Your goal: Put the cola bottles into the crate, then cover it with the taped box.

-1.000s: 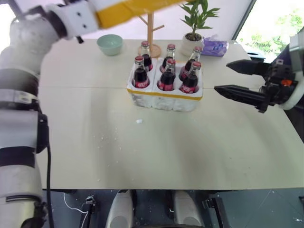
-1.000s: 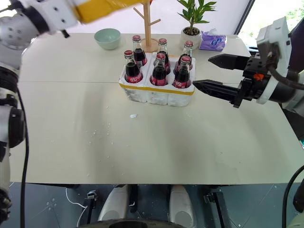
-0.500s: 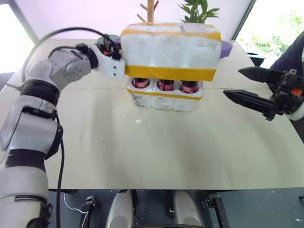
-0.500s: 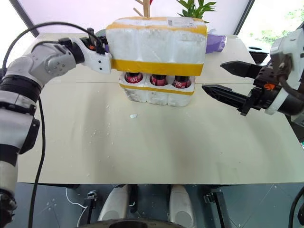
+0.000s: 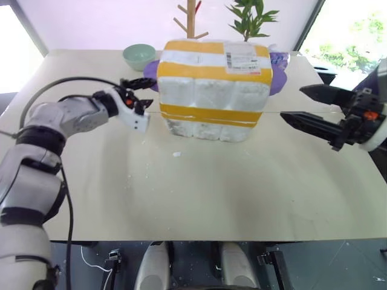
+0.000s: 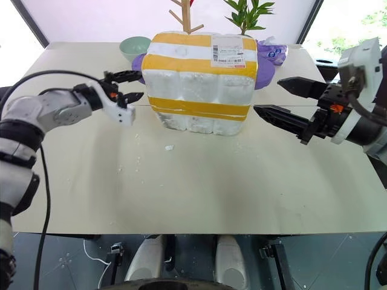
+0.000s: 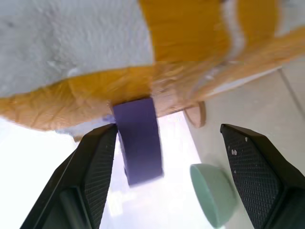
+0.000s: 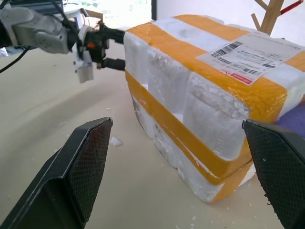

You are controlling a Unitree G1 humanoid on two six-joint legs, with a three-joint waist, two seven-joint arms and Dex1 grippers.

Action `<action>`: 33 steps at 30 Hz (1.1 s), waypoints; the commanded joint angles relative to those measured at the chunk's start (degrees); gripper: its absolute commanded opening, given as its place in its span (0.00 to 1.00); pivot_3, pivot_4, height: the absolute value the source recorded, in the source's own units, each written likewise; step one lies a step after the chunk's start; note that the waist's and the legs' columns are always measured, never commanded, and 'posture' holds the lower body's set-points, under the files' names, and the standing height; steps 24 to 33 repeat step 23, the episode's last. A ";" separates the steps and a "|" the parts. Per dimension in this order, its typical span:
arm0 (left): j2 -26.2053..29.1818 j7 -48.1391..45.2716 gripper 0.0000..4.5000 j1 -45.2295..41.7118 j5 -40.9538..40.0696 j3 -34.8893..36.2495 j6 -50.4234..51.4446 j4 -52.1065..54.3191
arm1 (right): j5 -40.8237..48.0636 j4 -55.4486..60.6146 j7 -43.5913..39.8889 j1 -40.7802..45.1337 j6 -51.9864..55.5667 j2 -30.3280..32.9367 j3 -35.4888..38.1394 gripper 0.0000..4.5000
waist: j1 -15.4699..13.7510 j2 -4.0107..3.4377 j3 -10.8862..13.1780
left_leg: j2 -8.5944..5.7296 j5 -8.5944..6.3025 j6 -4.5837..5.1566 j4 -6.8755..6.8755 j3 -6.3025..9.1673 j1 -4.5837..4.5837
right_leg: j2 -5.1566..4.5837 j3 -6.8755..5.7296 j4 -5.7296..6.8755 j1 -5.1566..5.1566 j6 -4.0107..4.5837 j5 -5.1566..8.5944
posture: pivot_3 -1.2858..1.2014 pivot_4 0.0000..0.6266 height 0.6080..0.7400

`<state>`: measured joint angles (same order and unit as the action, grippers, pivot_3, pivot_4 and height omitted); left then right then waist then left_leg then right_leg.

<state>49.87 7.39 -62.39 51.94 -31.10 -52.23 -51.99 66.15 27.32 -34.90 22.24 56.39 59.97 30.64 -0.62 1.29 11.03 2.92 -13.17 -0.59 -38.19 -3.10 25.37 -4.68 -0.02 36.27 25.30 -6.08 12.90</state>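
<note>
Box [image 5: 213,90] is sitting down over the crate [image 5: 205,128] mid-desk; only the crate's lower foam edge and yellow band are peeking out under the box's near side, so bottles are hidden. Shipping label [image 6: 228,50] is facing up on the box's right top.

Left tool [image 6: 128,86] is hanging just off the box's left end, fingers parted, gripping nothing; fingertips look close to the foam but I can't tell if they're touching.

Right tool [image 6: 273,98] is hovering to the right of the box, pointing at it, jaws spread wide and empty, clear of the foam.

Far side of the desk [image 5: 211,193]: green bowl [image 5: 139,56] at far left of the box, wooden stand [image 5: 191,18] and plant [image 5: 251,21] behind it. White crumbs [image 5: 176,154] are lying on the desk near the box's near-left corner.
</note>
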 commanded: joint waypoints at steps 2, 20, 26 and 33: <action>6.69 -2.78 0.83 6.67 -8.68 6.79 -2.77 5.44 | 0.54 0.20 0.12 0.81 -1.35 -0.32 0.04 1.00 | 0.04 0.00 0.00 | 0.01 0.00 0.00 -0.01 0.00 0.01 | 0.00 0.00 0.00 0.00 0.00 0.00 | 0.52 0.24 1.00; 27.23 -81.37 0.83 30.38 -103.04 39.71 90.75 49.55 | -18.97 -12.34 -11.43 -0.56 -12.26 0.32 -11.33 1.00 | 1.27 -0.40 -0.13 | 0.00 0.02 -0.04 0.06 0.06 -0.56 | 0.02 -0.02 -0.05 -0.54 0.23 0.16 | 0.52 0.24 1.00; 27.82 -82.04 0.83 30.72 -100.32 40.33 91.84 49.04 | -20.14 -13.68 -12.88 1.12 -12.77 -0.06 -12.65 1.00 | 1.36 -0.40 -0.12 | 0.03 0.02 -0.04 0.15 0.06 -0.87 | 0.07 -0.02 -0.06 -0.75 0.37 0.26 | 0.52 0.24 1.00; 27.82 -82.04 0.83 30.72 -100.32 40.33 91.84 49.04 | -20.14 -13.68 -12.88 1.12 -12.77 -0.06 -12.65 1.00 | 1.36 -0.40 -0.12 | 0.03 0.02 -0.04 0.15 0.06 -0.87 | 0.07 -0.02 -0.06 -0.75 0.37 0.26 | 0.52 0.24 1.00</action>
